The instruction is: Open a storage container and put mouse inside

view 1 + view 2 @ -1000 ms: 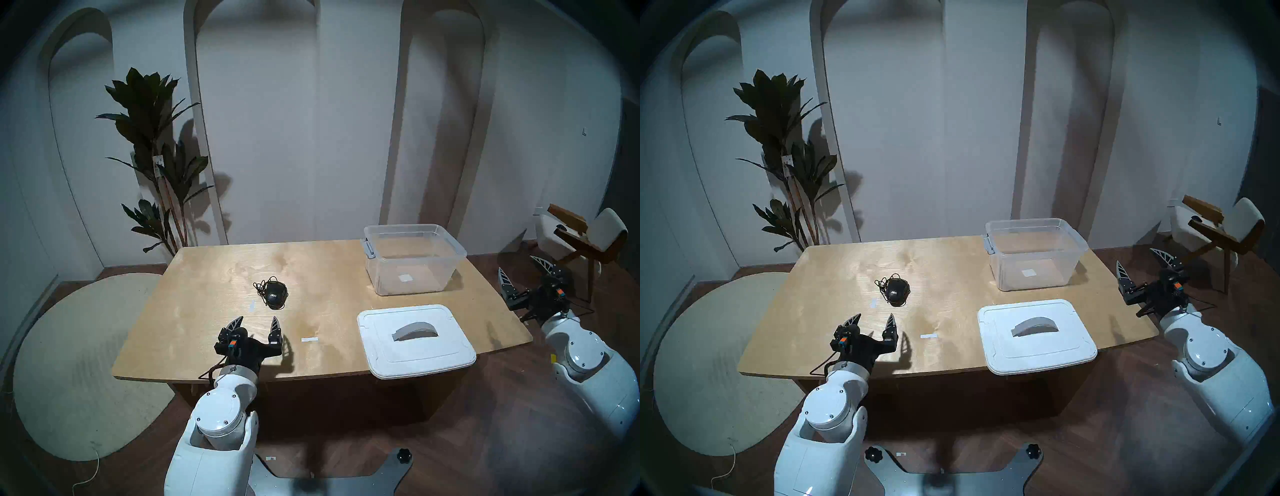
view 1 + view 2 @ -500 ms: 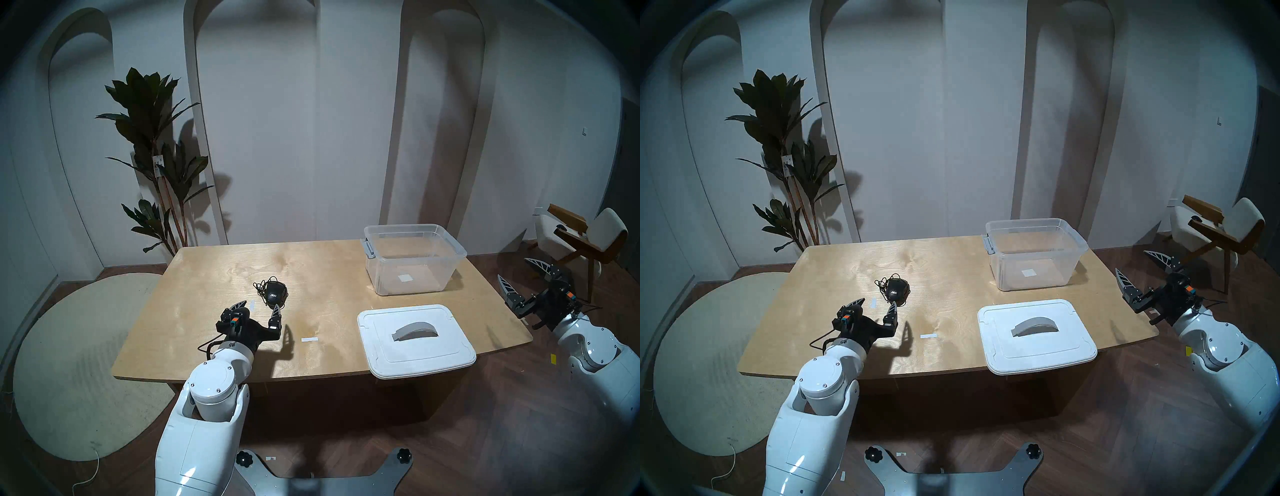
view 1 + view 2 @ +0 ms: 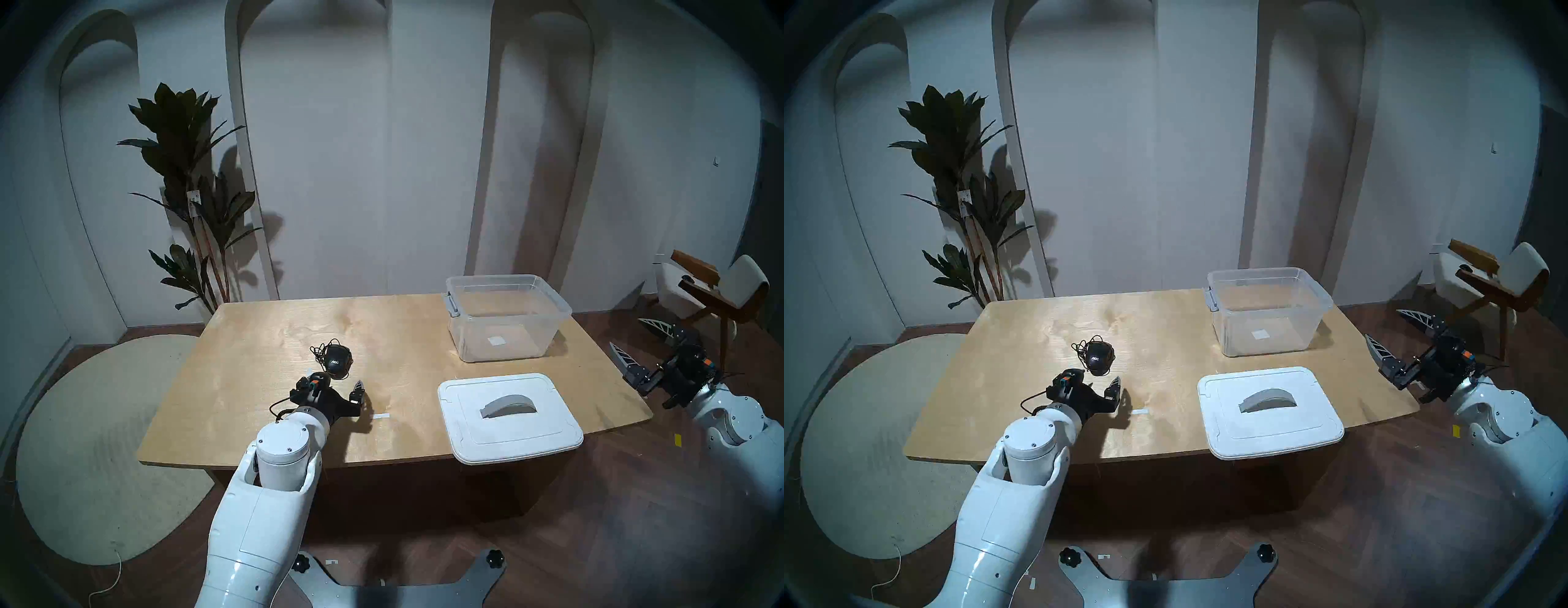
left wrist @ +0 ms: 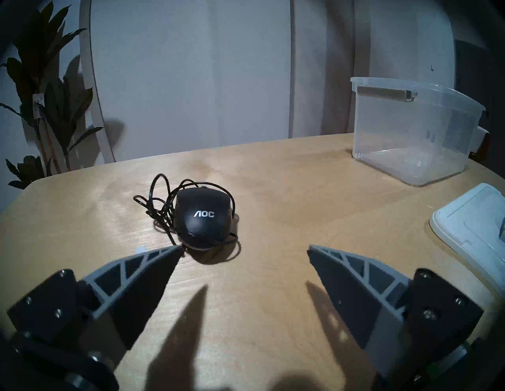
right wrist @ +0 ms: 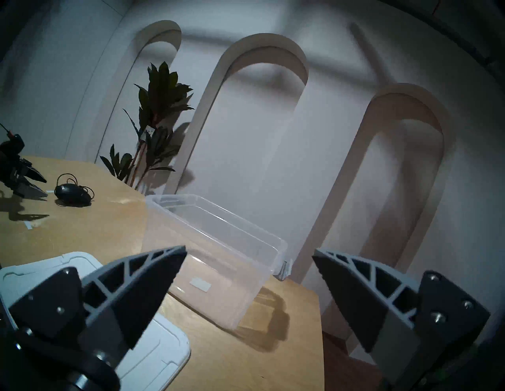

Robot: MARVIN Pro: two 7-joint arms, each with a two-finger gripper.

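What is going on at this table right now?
The left gripper, jaws wide open, sits low over the wooden table just short of the small black corded computer mouse, which lies untouched. The clear plastic storage container stands open and empty at the far right; its white lid with the grey arched handle lies flat in front of it. The right gripper hangs open and empty off the table's right edge.

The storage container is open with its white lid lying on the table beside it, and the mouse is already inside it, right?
Not quite. The storage container is open and its white lid lies beside it, but the mouse is on the table, as the head view shows.
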